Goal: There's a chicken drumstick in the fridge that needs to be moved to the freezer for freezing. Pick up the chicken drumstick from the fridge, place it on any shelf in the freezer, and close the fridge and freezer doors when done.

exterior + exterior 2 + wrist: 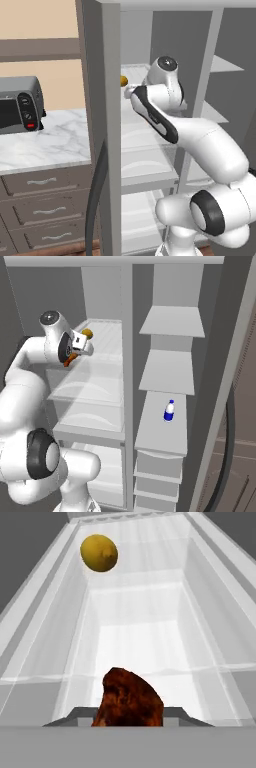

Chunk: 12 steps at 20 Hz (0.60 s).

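Observation:
My gripper (pixel 127 718) is shut on the chicken drumstick (pixel 128 699), a dark orange-brown piece whose thick end rises between the fingertips. In the right base view the gripper (pixel 75 354) reaches into the fridge (pixel 90 381) over an upper glass shelf, and the drumstick (pixel 70 359) hangs just under the hand. The freezer (pixel 170 376) is the narrow compartment to the right, with solid pale shelves (pixel 172 321). Both doors stand open: the fridge door (pixel 102 125) on the left and the freezer door (pixel 235 381) on the right.
A round yellow fruit (pixel 99 553) lies further back on the same glass shelf, also visible as the yellow fruit (pixel 88 333). A small blue-and-white bottle (pixel 169 410) stands on a lower freezer shelf. A toaster oven (pixel 17 105) sits on the marble counter (pixel 50 145) left of the fridge.

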### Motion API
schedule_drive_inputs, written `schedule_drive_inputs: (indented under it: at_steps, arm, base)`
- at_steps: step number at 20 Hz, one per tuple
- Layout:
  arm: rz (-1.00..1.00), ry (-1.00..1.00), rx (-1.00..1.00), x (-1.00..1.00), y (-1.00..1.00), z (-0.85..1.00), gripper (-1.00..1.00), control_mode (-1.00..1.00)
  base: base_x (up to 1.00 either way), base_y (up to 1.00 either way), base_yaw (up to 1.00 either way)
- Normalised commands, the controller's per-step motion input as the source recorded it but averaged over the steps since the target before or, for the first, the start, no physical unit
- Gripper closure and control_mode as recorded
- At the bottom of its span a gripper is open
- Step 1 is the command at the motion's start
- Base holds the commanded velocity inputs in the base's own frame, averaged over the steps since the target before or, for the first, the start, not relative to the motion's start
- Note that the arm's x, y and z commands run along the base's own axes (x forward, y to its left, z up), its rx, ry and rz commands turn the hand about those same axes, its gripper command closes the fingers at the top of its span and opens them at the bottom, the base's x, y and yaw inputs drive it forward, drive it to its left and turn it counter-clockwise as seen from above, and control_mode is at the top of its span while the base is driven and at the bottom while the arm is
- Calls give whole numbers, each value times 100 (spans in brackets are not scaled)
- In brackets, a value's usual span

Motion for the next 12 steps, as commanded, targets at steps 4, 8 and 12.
schedule_drive_inputs:
  at_steps: [4,8,12]
  arm:
    - [0,0,0,-100,-25,16,100,-100]
    - [0,-1,-4,-100,-32,2,100,-100]
    - [5,0,-6,-97,-41,1,100,-100]
  base:
    - [0,0,0]
    - [0,0,0]
    - [0,0,0]
